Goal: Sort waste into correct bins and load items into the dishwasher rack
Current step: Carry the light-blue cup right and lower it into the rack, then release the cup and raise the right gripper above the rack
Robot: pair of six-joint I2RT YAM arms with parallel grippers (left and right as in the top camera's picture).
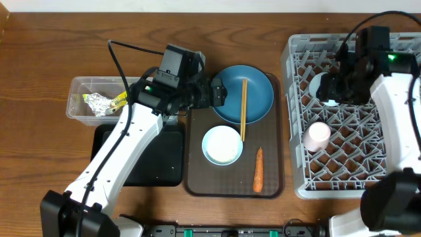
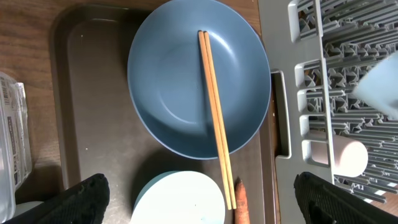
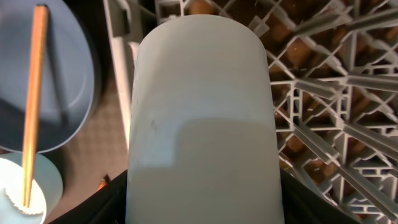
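Light blue cup (image 3: pixel 202 112) is squeezed tight in the right gripper (image 3: pixel 205 199), just over the dishwasher rack (image 1: pixel 296 118), where the pink cup (image 1: pixel 316 135) already lies. The left gripper (image 1: pixel 218 92) hangs wide apart above the blue plate (image 1: pixel 256 99). That plate, the chopsticks (image 1: pixel 243 108), the bowl (image 1: pixel 222 145) and the carrot (image 1: pixel 258 170) wait on the brown tray (image 1: pixel 197 184). The wrapper (image 1: pixel 102 102) is in the clear tub (image 1: pixel 75 99).

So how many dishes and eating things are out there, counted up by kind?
Plates: 1, the blue plate
Bowls: 1, the white bowl
Cups: 2, the pink cup and the pale blue cup
Chopsticks: 2, the wooden chopsticks
Total: 6
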